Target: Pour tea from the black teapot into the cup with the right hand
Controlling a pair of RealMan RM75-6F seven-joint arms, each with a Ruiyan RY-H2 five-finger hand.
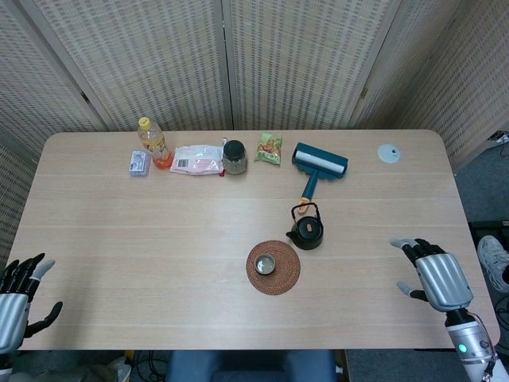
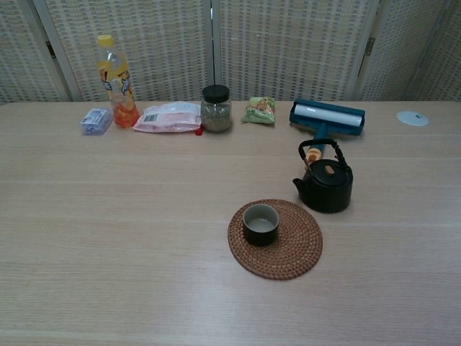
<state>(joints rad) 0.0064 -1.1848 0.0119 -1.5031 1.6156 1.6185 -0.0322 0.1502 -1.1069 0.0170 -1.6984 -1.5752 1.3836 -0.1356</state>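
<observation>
The black teapot [image 1: 306,231] [image 2: 325,185] stands upright on the table with its handle raised and its spout toward the left. Just front-left of it, a small dark cup [image 1: 265,264] [image 2: 261,223] sits on a round woven coaster [image 1: 273,267] [image 2: 276,239]. My right hand [image 1: 433,276] hovers over the table's front right, well right of the teapot, fingers apart and holding nothing. My left hand [image 1: 17,302] is at the front left corner, over the table, fingers spread and empty. Neither hand shows in the chest view.
Along the back stand an orange drink bottle [image 1: 154,143], a small blue packet [image 1: 140,162], a pink pouch [image 1: 197,159], a dark-lidded jar [image 1: 234,157], a green snack bag [image 1: 269,148] and a teal lint roller [image 1: 316,167] just behind the teapot. A white disc [image 1: 388,153] lies back right.
</observation>
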